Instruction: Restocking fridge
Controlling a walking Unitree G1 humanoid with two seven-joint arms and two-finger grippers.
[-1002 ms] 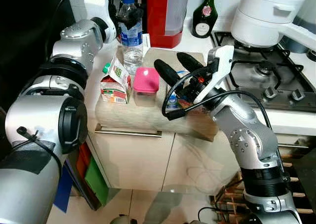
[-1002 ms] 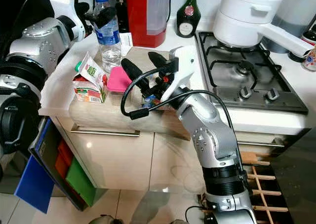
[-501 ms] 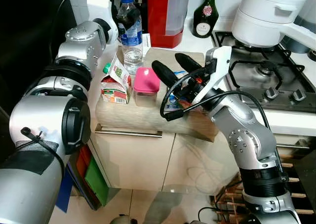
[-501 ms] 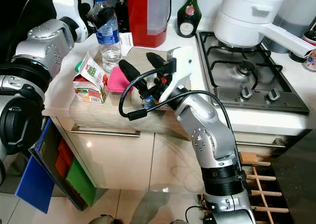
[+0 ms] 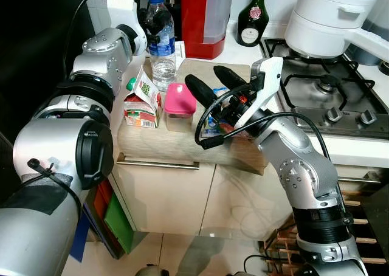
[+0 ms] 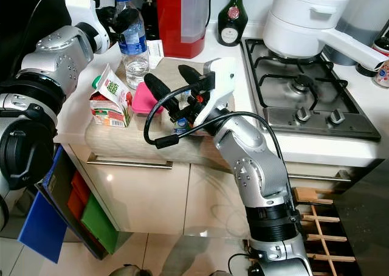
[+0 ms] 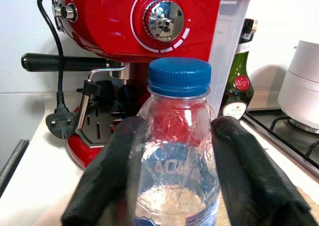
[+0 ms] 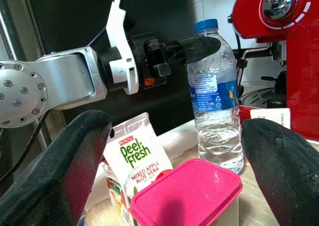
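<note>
The water bottle (image 7: 178, 151) stands upright on the counter before the red coffee machine (image 7: 144, 22), between the left gripper (image 7: 179, 186) fingers, which close on its shoulder. The right gripper (image 5: 213, 84) hovers open, facing the pink-lidded container (image 8: 187, 193).

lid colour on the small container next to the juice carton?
Pink. The container lid shows best in the right wrist view, beside the juice carton.

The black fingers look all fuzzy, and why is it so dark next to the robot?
Left wrist view: the fingers sit too close to the lens, so they blur, while the bottle stays sharper. Left eye view: the far left is a black panel.
</note>
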